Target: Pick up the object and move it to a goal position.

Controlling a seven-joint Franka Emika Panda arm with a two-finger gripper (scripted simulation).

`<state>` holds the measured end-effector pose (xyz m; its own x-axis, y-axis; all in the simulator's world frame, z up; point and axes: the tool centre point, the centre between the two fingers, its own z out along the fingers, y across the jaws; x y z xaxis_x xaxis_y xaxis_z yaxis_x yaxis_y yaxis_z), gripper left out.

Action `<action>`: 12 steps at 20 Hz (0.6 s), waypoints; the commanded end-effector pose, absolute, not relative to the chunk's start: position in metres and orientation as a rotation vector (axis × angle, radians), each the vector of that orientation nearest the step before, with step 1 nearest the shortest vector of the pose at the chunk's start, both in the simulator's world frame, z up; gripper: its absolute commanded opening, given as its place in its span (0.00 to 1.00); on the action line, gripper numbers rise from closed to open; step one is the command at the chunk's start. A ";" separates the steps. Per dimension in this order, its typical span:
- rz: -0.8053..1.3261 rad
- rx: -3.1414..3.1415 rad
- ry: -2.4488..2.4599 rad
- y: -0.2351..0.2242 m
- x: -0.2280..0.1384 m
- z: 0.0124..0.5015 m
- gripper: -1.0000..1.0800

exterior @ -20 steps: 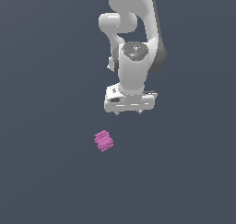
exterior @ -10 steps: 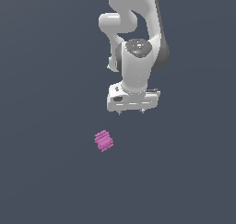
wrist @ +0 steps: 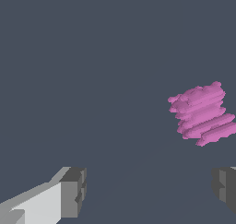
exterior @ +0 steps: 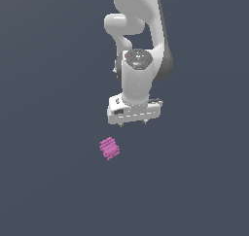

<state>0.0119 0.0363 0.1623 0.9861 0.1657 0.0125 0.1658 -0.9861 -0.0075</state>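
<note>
Here on the exterior view's left sits the object (exterior: pixel 109 148), a little pink lump of stacked ridges, lying alone on the dark floor (exterior: pixel 48 181). Nothing touches it. It looks tiny next to the arm's hand, so I'd guess it weighs next to nothing, and those hard-edged ridges suggest something stiff rather than squashy. Bumpy surface, though, so flat pads could seat badly on a crest and let it twist or pop free.

Moving right and up, there's the gripper (exterior: pixel 132 125), hanging above the floor, up and to the exterior view's right of the object, apart from it. The two short fingertips poke down under the white bar. The wrist view settles the question: one finger (wrist: pixel 71 191) and the other at the far edge of the picture stand wide apart with only bare floor between them. The pincer is spread and carries nothing.

In that same wrist view the object (wrist: pixel 202 112) lies off to one side, not between the fingers, so lining up comes first, then the descent.

Where to grab? My call: squeeze across the ridged stack at its middle, pads on the broad flanks, low enough to catch the bulk. Gentle closing should do.

No goal marker shows anywhere.
</note>
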 end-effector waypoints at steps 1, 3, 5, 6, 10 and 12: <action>-0.017 -3.119 -0.315 0.027 0.018 0.156 0.96; -0.015 -3.114 -0.367 0.019 0.024 0.151 0.96; -0.013 -3.108 -0.425 0.009 0.031 0.144 0.96; -0.013 -3.105 -0.455 0.003 0.034 0.141 0.96; -0.009 -3.087 -0.574 -0.018 0.045 0.127 0.96; -0.007 -3.077 -0.629 -0.028 0.050 0.120 0.96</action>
<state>0.0464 -0.0202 0.1254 0.9307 0.3659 0.0053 0.3659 -0.9307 -0.0007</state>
